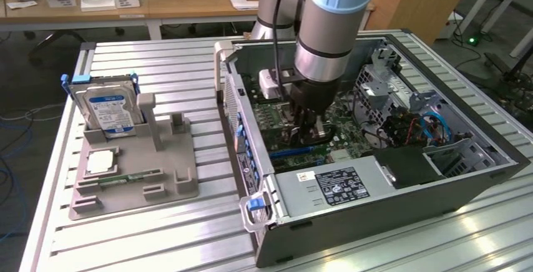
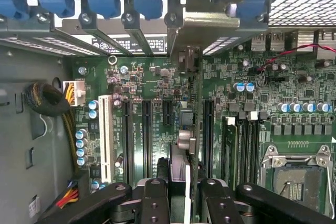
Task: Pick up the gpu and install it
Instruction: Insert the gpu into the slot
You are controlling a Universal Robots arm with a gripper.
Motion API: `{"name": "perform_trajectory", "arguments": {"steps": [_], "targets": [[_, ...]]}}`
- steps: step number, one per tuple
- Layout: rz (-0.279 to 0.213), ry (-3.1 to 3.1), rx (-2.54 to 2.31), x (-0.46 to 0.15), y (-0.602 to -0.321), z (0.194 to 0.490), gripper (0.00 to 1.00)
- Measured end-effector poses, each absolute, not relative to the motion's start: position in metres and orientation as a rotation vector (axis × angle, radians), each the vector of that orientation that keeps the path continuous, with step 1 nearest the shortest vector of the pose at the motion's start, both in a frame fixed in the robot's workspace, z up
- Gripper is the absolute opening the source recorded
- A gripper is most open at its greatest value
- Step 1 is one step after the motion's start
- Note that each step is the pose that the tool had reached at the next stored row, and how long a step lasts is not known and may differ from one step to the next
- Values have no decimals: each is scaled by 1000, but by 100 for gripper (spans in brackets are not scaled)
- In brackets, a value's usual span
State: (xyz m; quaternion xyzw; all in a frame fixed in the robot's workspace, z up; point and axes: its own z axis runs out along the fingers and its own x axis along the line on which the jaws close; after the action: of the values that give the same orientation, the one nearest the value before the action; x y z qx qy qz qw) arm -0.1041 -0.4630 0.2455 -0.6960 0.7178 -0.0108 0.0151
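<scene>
Black-fingered, the pincer [image 2: 184, 203] could push the gpu [image 2: 185, 129] down beside its slot if the card is tilted or off line. That might bend contacts or catch the silvery bracket [image 2: 210, 20] on the case [image 1: 375, 222]. The pincer is clenched narrowly on the gpu, holding it edge-on over the green motherboard [image 2: 157, 85] inside the case.

The Universal Robots arm [image 1: 333, 22] hangs almost straight down, its grey and pale-blue last link ending in a dark wrist [image 1: 315, 94]. Below the wrist the black gripper [image 1: 310, 133] points downward. In the wrist view its 2 fingers [image 2: 155, 200] stand parallel and close together, 1 on each face of the gpu [image 2: 187, 141], which sits clamped edge-on between them. The gripper's 2 outer linkage bars splay out to either side.
</scene>
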Motion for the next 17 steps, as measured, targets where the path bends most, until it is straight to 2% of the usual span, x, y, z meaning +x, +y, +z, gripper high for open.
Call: {"name": "perform_trajectory", "arguments": {"steps": [17], "targets": [[-33,2234,-2166,-107,-463,241,28]]}}
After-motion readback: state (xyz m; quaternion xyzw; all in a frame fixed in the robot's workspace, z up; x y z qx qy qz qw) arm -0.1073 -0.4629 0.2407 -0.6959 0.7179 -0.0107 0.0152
